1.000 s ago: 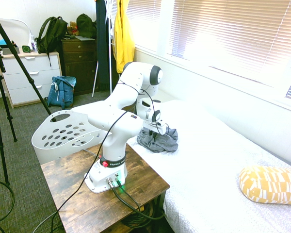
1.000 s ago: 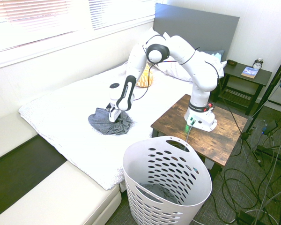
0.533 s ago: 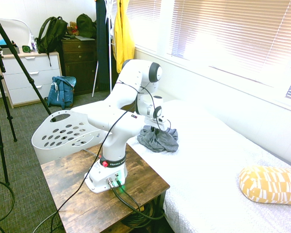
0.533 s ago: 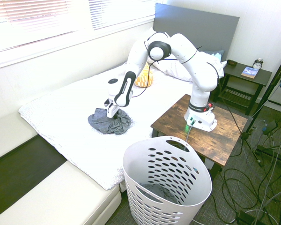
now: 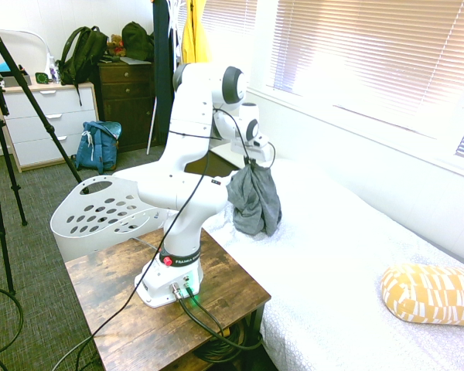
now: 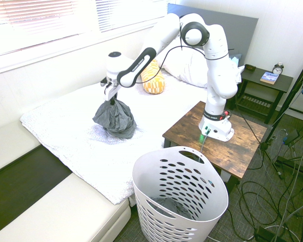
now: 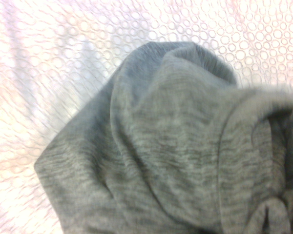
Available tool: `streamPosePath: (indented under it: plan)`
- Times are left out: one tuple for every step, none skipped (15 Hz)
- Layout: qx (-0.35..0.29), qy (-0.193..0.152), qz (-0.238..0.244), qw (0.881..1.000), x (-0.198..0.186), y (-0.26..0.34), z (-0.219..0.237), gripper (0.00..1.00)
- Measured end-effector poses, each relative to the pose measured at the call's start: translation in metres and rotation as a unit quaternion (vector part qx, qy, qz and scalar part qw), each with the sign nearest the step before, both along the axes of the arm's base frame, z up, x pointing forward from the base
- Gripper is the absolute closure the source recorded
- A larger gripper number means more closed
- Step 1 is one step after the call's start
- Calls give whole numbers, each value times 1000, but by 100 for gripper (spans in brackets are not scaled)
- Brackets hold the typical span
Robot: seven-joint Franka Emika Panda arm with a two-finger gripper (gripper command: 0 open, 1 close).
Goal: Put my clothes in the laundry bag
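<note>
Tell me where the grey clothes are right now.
The clothes hang from the shut claw over the white bed, between the window wall and the laundry basket; whether the bottom hem touches the bedspread is unclear.

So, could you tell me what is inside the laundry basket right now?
Some grey fabric lies at the bottom of the laundry basket, seen over the rim. The basket's walls hide most of the bottom.

The clothes [image 6: 115,118] are showing dark blue-grey, heathered. The laundry bag [image 6: 178,200] is showing white with oval holes. The bed [image 6: 81,136] cover is showing white, dimpled. The pillow [image 5: 433,293] is showing yellow with white dashes.
</note>
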State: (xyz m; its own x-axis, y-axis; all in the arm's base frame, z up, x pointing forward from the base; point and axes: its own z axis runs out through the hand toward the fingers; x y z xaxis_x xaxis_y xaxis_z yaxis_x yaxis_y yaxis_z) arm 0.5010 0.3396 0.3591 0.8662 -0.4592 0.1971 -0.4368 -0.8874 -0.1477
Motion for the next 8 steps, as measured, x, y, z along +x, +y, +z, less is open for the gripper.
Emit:
streamPosePath:
  plan:
    - [7, -9, 8, 1000, -20, 16, 39, 100]
    - [14, -19, 17, 1000, -45, 32, 79, 100]
    - [18, -30, 27, 999, -74, 48, 118, 100]
    - [22, -39, 39, 998, -112, 63, 155, 100]
    - [27, -46, 56, 997, -159, 77, 192, 100]
    - [28, -54, 73, 996, -203, 88, 218, 100]
    - [29, -62, 88, 994, -244, 98, 238, 100]
    - [28, -69, 102, 992, -279, 108, 251, 100]
